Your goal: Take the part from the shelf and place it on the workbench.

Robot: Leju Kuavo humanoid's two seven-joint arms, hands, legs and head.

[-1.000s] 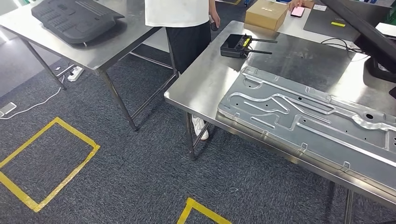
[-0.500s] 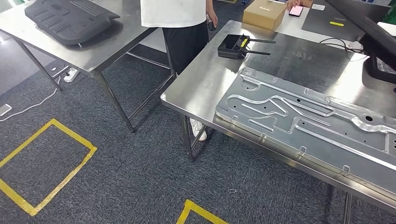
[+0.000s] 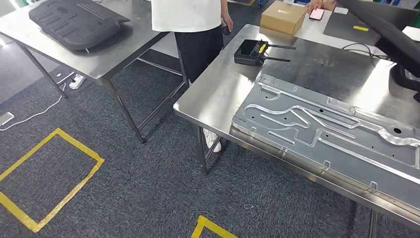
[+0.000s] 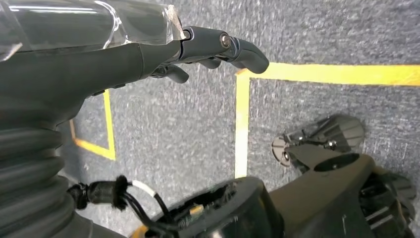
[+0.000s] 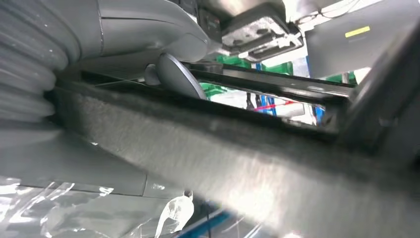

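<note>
A large dark part [image 3: 389, 34] juts in at the upper right of the head view, above the far end of the steel workbench [image 3: 223, 84]. In the right wrist view my right hand [image 5: 129, 34] grips this part [image 5: 223, 163], a felt-covered dark panel, with the thumb [image 5: 176, 74] lying over its edge. My left hand [image 4: 148, 54] hangs over the carpet with its fingers loosely extended and nothing in it.
A stamped metal panel [image 3: 322, 129] covers the workbench's near side. Behind it lie a black device with antennas [image 3: 252, 49] and a cardboard box [image 3: 282, 17]. A person [image 3: 188, 20] stands between the tables. The left table [image 3: 124, 49] carries a black moulded part [image 3: 74, 20]. Yellow tape [image 3: 49, 173] marks the floor.
The whole picture swayed slightly left and then back right, so the camera moved. The things on the tables have kept their places.
</note>
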